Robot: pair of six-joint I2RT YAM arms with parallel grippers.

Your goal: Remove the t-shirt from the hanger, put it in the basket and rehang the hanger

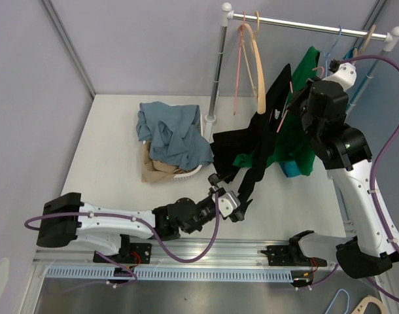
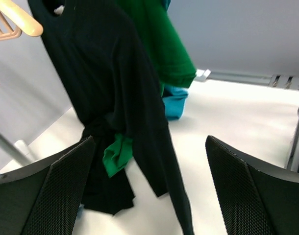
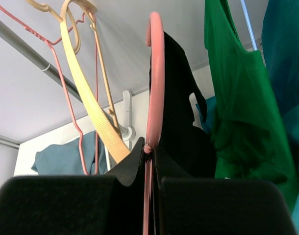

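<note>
Over your white table (image 1: 108,144), left gripper (image 2: 149,147) gaped empty near the black t-shirt (image 2: 115,88); right gripper (image 3: 149,149) clamped the pink hanger (image 3: 155,73).

the t-shirt (image 2: 120,98) is soft matt black cloth, the pink hanger (image 3: 156,73) smooth glossy plastic, the rail (image 1: 304,25) polished metal.

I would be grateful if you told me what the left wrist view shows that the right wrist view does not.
Only the left wrist view shows the open left fingers and the lower end of the black t-shirt trailing onto the white table. Only the right wrist view shows the right fingers shut on the pink hanger and the blue-grey clothes pile. Both show the black t-shirt, the green garment beside it and a cream hanger.
</note>
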